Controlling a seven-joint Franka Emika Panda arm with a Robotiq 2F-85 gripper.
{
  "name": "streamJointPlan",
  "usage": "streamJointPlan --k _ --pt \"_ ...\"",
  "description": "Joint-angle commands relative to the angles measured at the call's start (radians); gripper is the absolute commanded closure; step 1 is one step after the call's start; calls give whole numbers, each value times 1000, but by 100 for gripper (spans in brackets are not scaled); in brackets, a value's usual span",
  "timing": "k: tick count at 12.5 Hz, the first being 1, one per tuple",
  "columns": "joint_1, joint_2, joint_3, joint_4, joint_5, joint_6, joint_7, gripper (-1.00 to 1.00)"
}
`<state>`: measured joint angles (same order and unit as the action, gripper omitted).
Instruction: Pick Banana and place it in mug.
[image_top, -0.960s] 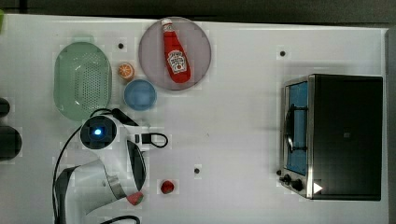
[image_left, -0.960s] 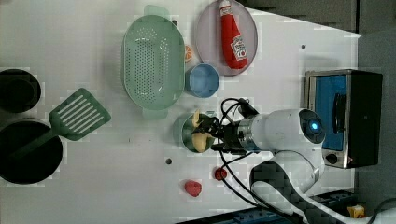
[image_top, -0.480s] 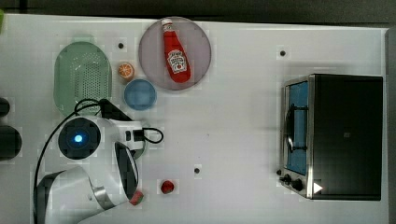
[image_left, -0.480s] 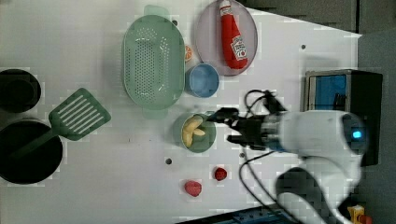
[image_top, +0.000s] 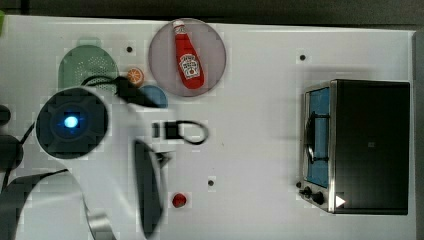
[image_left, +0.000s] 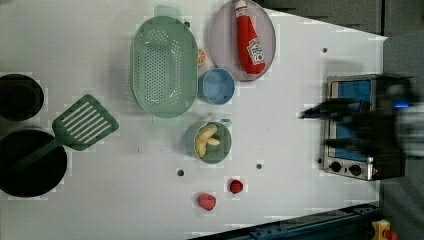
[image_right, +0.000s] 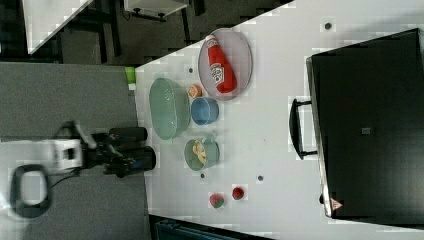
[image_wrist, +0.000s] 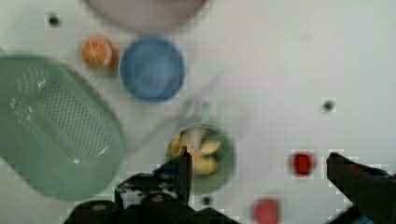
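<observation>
The banana (image_left: 205, 140), pale yellow pieces, lies inside the teal-green mug (image_left: 223, 150), which stands upright just below the blue bowl in the left view. The wrist view looks down on the same mug (image_wrist: 229, 159) with the banana (image_wrist: 201, 150) in it. My gripper (image_wrist: 259, 157) hangs high above the table, open, its dark fingers (image_wrist: 185, 164) spread wide with nothing between them. In the left view my arm (image_left: 380, 125) is a blur over the oven, well to the right of the mug. The right view shows the mug (image_right: 213, 153) standing free.
Near the mug are a blue bowl (image_left: 216, 86), an orange slice (image_left: 201, 56) and a pale-green colander (image_left: 164, 66). A ketchup bottle (image_left: 249, 37) lies on a grey plate (image_left: 223, 35). Two red fruits (image_left: 236, 186) lie below the mug. A toaster oven (image_top: 360, 145), green spatula (image_left: 84, 122) and black pans (image_left: 27, 165) line the edges.
My gripper has let go of the banana, which now rests in the mug. The arm has lifted away, sweeping toward the left view's right and looming larger in the top view.
</observation>
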<state>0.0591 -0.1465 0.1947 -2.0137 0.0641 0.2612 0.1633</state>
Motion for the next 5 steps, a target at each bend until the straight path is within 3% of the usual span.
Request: streamJointPlan --k 1,5 --pt "-54 -24 -148 148 -86 -160 -197 -100" --pt "-56 -35 -260 209 -103 -217 -213 -100"
